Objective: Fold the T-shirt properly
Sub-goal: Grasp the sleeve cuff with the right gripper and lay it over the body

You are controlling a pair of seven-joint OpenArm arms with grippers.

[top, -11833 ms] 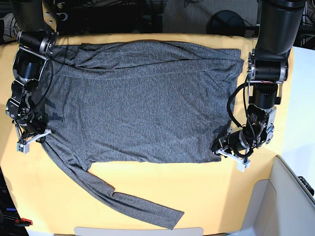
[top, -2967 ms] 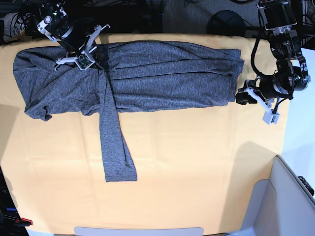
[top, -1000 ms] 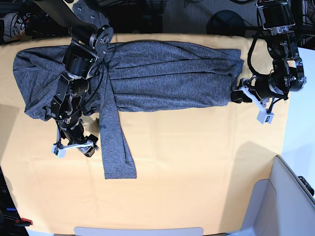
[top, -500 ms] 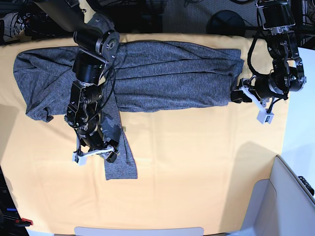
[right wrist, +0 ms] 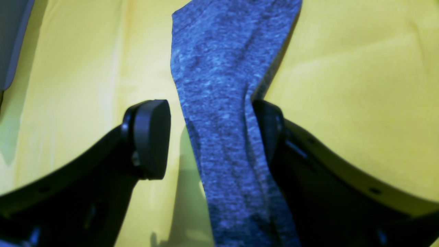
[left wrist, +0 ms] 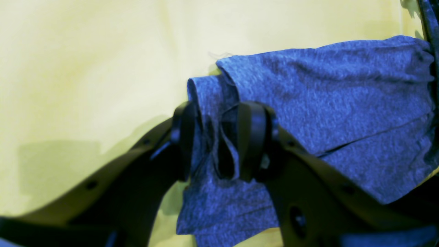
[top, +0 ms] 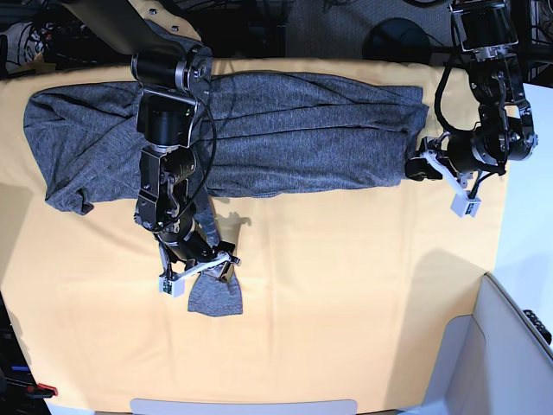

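The heather-grey T-shirt lies folded into a long band across the far side of the yellow-orange cloth. One sleeve hangs from it toward the front. My right gripper is open and straddles this sleeve near its end. In the right wrist view the sleeve runs between the fingers and touches the right one. My left gripper is at the band's right end. In the left wrist view it is part open around a bunched fold of the shirt.
A pale grey bin stands at the front right corner. Dark equipment lies behind the table's far edge. A light strip runs along the front edge.
My right arm has moved right and toward the front along the sleeve, from beside it to over its lower part. The left gripper has moved up and toward the far side, and the shirt body has gone from spread out to folded into a long band.
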